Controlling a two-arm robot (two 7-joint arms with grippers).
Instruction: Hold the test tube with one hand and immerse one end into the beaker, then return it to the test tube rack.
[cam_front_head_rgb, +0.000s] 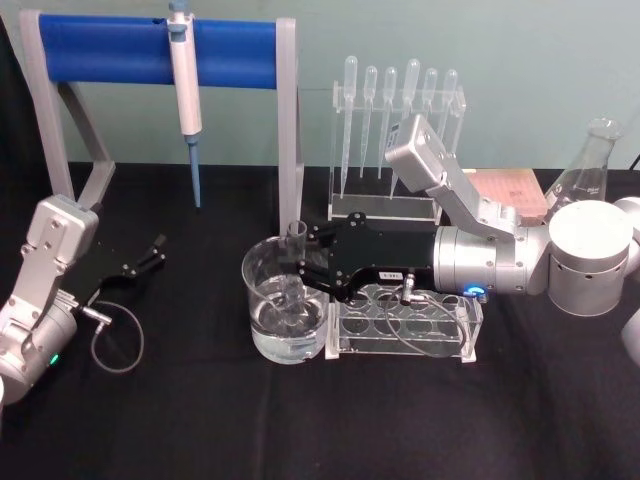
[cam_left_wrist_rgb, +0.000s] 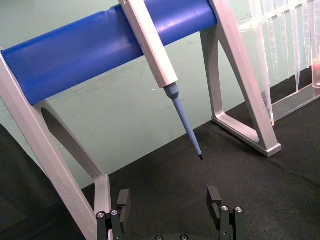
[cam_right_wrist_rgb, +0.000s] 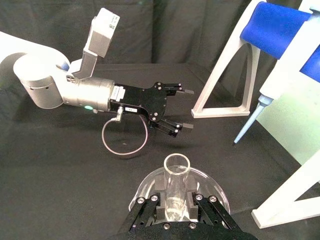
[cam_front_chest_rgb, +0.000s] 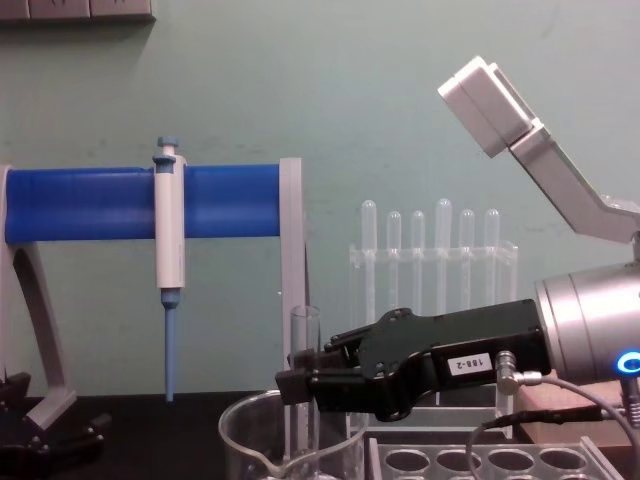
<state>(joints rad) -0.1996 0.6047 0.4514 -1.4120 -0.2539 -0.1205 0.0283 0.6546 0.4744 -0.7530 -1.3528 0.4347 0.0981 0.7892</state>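
The test tube (cam_front_head_rgb: 294, 262) stands upright with its lower end down inside the beaker (cam_front_head_rgb: 262, 300), which holds some clear liquid. My right gripper (cam_front_head_rgb: 303, 268) reaches in from the right over the rack and is shut on the tube's upper part, just below its open rim. In the right wrist view the test tube (cam_right_wrist_rgb: 176, 186) sits between my fingers (cam_right_wrist_rgb: 192, 196), with the beaker (cam_right_wrist_rgb: 210, 184) under it. From the chest, the tube (cam_front_chest_rgb: 303, 345) rises above the beaker's rim (cam_front_chest_rgb: 245, 418). My left gripper (cam_front_head_rgb: 150, 252) rests open at the left, away from both.
A clear rack with round holes (cam_front_head_rgb: 405, 322) lies right of the beaker, under my right arm. Behind it stands a pipette rack (cam_front_head_rgb: 395, 140). A blue-barred stand (cam_front_head_rgb: 110, 48) carries a white-and-blue pipettor (cam_front_head_rgb: 185, 90). A flask (cam_front_head_rgb: 590, 165) is at the far right.
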